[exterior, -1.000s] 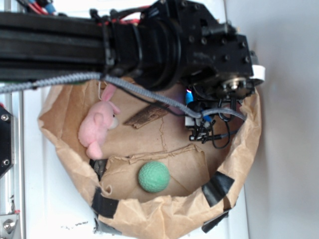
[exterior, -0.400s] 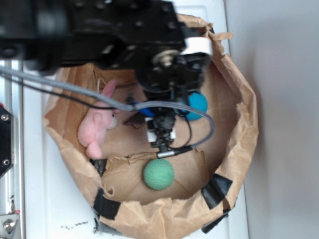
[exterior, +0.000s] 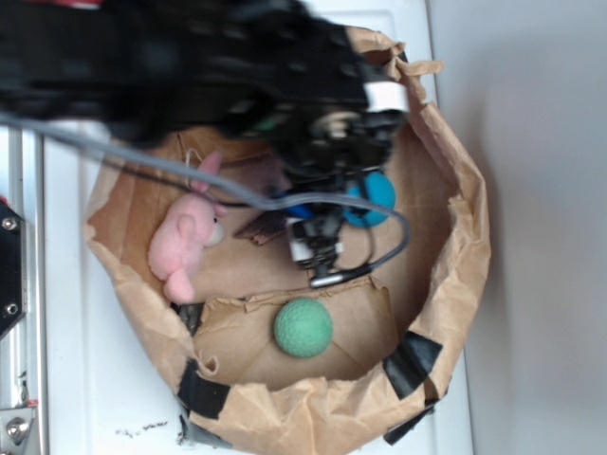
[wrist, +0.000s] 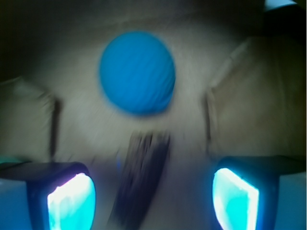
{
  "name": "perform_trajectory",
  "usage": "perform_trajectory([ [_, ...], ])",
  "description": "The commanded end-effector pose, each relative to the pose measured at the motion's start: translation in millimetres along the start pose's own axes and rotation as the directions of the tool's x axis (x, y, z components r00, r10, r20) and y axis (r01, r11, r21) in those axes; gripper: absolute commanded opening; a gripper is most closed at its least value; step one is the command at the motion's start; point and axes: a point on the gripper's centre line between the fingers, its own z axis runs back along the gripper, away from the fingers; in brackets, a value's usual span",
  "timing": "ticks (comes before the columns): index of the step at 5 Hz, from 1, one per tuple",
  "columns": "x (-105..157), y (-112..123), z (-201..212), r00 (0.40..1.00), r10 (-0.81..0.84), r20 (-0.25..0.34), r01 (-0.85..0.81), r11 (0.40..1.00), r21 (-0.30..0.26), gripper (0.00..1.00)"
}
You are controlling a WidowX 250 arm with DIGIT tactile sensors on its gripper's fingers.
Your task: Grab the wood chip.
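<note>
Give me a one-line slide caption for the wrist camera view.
Open jaws straddle the blurred dark wood chip, with a blue ball just beyond it on brown paper.

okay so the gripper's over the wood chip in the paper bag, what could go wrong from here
The blue ball lies just past the wood chip, so an overshoot could nudge or pinch it instead. The chip is flat on the paper bag, so the open gripper may scrape paper or slip off. The wrist view is blurred, so alignment is uncertain.
</note>
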Motion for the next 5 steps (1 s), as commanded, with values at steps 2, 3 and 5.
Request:
perform_trajectory([
  [2, 24, 1, -14, 0.998, -0.034, 0.046, 0.033, 0.999, 0.033, 0.0],
  [3, 35, 2, -2, 0.998, -0.033, 0.056, 0.033, 0.999, -0.003, 0.0],
  [5, 35, -7, 43, 0.995, -0.054, 0.086, 0.06, 0.996, -0.068, 0.0],
])
